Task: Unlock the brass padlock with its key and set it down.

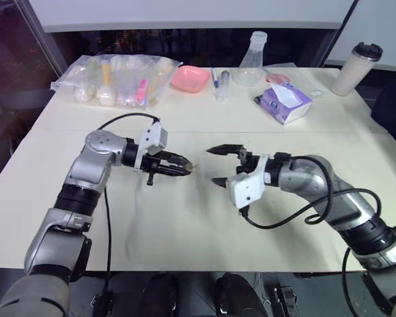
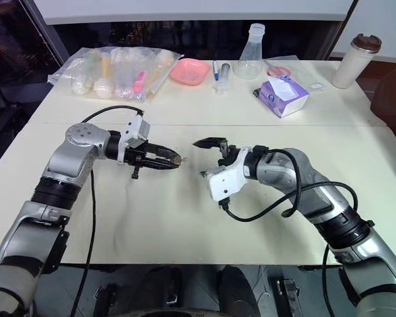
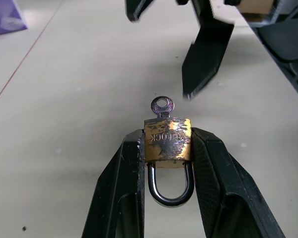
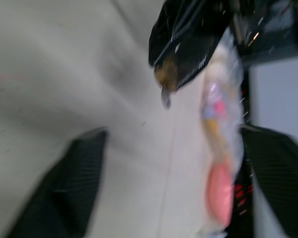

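Left end effector [image 3: 167,148] clamps the brass padlock [image 3: 167,140] above the counter [image 1: 185,224], key [image 3: 162,106] seated in it, facing the right end effector [image 1: 222,165], spread wide just beside. Step: reaching for the key. Next, probably: pinch key, twist.

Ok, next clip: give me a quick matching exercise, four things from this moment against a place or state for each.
Things:
1. padlock
2. key
3. right gripper
4. pink dish

Places or states:
A. open, holding nothing
B. at the table's far edge, beside the plastic bag
C. clamped between the left gripper fingers
D. sticking out of the padlock's body

Pairs: 1-C, 2-D, 3-A, 4-B
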